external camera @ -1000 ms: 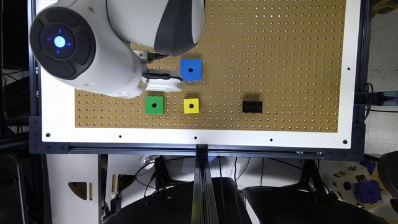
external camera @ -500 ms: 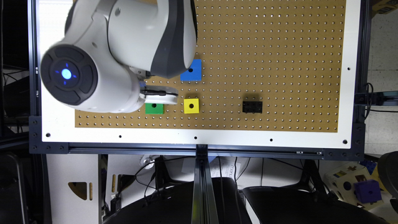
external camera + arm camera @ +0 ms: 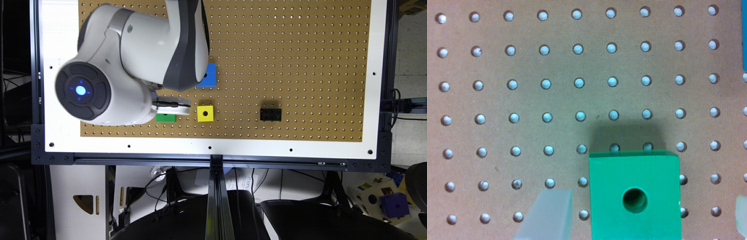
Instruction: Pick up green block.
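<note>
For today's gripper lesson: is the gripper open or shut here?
Open: in the wrist view both fingertips stand apart, the green block between them, untouched.

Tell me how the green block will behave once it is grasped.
The green block looks like a rigid, flat-faced cube, so it should sit steadily and not roll. Its smooth faces may be slightly slippery. It is probably light, judging by its hole.

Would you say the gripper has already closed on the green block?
No; in the wrist view the fingers stand apart from the green block, with bare pegboard showing between them.
</note>
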